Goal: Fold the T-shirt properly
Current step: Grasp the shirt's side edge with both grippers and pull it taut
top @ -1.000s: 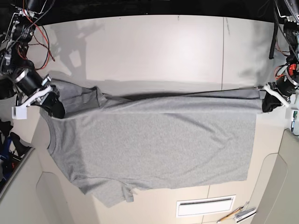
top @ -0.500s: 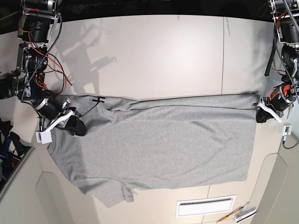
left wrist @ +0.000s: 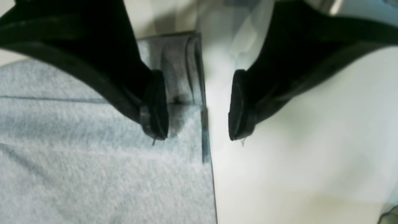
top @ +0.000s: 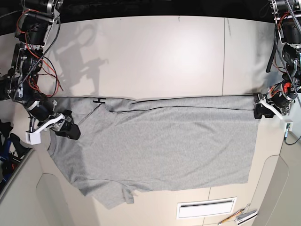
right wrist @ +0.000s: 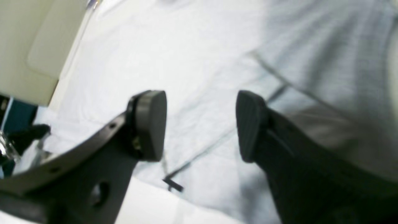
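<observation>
You have the T-shirt (top: pixel 155 146) spread plain side up across the middle of the desk (top: pixel 160 52), its neck end at the left of the base view and its hem at the right. A narrow band along its upper edge is already turned over.

Your left end effector (left wrist: pixel 199 109) sits at the hem's upper corner, at the right edge of the base view. Its pads stand apart with nothing clamped between them, and the corner's doubled layers lie just under and between them.

Your right end effector (right wrist: pixel 200 126) is at the shoulder on the left of the base view. Its pads are also apart and it is holding nothing, poised over the fabric near a seam line.

The main risk I see is an uneven pinch. If you close the left end effector here, it may catch only the top layer of that doubled corner, so the fold beneath would slip open as you lift.

On the other side, the blurred wrist view does not tell you how many layers lie under the pads. A shallow bite there could drag the sleeve (top: pixel 70 106) askew.

If the two arms lift out of step, the long upper edge will sag or twist and the crease will run crooked.
</observation>
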You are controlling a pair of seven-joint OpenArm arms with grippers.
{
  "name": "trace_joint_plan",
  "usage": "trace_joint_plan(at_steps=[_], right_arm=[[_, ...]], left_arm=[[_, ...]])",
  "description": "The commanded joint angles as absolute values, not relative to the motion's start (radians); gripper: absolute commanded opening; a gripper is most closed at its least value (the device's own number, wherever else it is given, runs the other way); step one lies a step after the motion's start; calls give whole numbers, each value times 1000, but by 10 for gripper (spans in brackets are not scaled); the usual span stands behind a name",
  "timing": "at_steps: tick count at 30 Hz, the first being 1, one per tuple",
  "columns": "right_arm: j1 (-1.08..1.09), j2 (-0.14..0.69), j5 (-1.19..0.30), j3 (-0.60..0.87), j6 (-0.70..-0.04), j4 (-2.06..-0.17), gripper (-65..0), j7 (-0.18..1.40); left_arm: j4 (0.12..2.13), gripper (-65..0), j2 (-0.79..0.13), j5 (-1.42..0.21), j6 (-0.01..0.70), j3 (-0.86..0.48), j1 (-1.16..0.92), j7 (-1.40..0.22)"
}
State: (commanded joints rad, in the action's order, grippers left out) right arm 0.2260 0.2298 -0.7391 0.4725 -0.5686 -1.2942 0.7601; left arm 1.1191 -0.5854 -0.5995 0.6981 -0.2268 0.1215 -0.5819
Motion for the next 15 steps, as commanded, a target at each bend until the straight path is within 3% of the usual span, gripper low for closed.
trace_joint_plan(at_steps=[6,10,15], right_arm=[[178,249,-751,686,-568,-1293,-303,782],[117,286,-748,705,-560,-1292,-303,754],[102,294,-748,704,-560,-1248,-302,732]], left_arm=[[1119,-303,-602,-764,698,-232,116,-685],[1119,-235,-601,-822,698,-271,115,-735],[1119,-231,-601,-826,698,-295,107,-753]])
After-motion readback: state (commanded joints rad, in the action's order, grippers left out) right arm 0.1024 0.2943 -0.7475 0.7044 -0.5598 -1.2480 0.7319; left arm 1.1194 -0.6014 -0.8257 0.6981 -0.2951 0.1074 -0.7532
